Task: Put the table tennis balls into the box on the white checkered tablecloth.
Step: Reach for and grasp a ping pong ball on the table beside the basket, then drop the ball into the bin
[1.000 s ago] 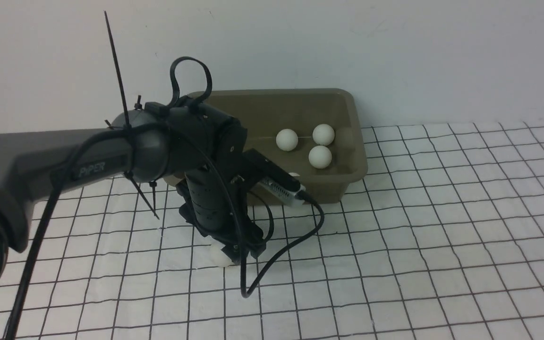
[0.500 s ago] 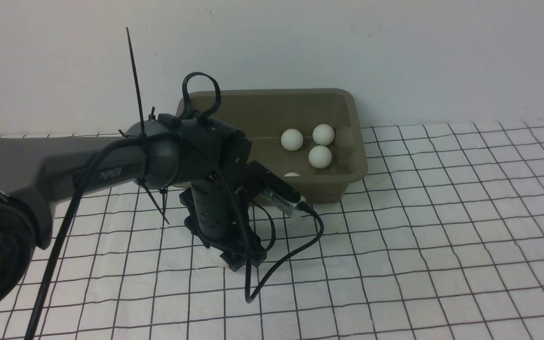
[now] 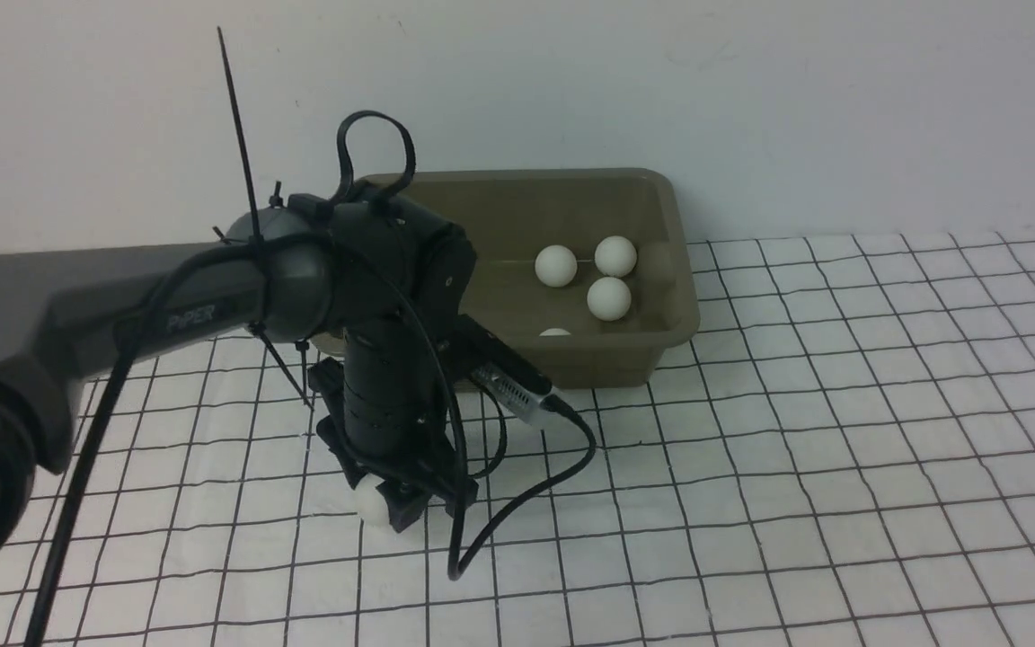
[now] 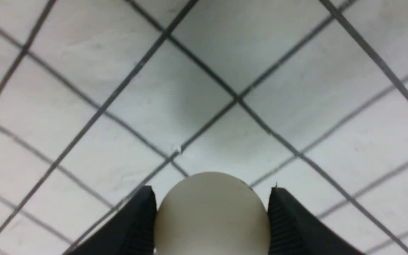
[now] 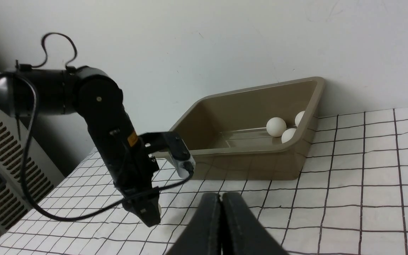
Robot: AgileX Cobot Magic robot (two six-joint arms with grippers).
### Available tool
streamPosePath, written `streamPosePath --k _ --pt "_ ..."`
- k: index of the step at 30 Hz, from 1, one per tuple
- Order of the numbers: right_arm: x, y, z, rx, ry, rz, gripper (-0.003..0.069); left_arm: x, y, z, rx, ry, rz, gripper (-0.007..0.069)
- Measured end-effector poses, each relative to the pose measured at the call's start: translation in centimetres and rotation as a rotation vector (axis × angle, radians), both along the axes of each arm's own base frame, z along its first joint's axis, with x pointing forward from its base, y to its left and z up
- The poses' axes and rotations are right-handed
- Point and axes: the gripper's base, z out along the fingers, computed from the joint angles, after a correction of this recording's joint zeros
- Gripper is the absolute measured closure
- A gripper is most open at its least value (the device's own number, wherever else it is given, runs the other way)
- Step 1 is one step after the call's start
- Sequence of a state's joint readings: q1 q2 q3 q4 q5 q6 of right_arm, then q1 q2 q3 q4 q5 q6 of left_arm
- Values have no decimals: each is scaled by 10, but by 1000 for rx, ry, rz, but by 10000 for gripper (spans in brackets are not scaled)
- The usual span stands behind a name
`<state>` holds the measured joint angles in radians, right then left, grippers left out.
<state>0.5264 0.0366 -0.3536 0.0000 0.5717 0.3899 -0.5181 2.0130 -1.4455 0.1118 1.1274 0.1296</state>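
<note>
- Step in hand: picking the loose table tennis ball point(image 4: 211, 216) off the white checkered tablecloth point(image 3: 841, 431), out in front of the box point(image 3: 612, 359), well short of its front wall.
- Left gripper point(image 3: 389, 508) pointing straight down, narrowed around that ball; ribbed pads point(image 4: 138, 223) look flush against both sides. Judged gripped, or all but.
- Cannot tell whether the ball is off the cloth yet.
- Right gripper point(image 5: 221, 226) pressed fully together, empty, over the cloth and apart from the box.
- Box against the back wall; three balls point(image 3: 609, 298) clustered toward its right end, sliver of a fourth point(image 3: 554, 332) behind the front rim.
- Next, by judgement: firm up the squeeze, lift straight above rim height, carry back and right over the box, release low. Slack cable point(image 3: 526, 490) worth watching near the rim.
- Ball: matte white, smooth, tiny dark speck at its edge. Likely light and hard, prone to rolling or squirting out of an off-centre pinch.
</note>
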Motion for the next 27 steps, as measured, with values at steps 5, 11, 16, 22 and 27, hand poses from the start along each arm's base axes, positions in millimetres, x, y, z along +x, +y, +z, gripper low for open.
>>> streamPosePath --k 5,11,16,22,27 --pt "0 0 0 0 0 0 676 -5 3 40 -32 -66 3 272" --pt "0 0 0 0 0 0 676 -8 5 102 -121 -230 3 272" --pt "0 0 0 0 0 0 676 8 2 135 -156 -418 -19 272" --pt "0 0 0 1 1 0 676 30 -5 130 -180 -576 -7 272" --pt "0 0 0 1 1 0 676 53 -12 104 -165 -649 19 272"
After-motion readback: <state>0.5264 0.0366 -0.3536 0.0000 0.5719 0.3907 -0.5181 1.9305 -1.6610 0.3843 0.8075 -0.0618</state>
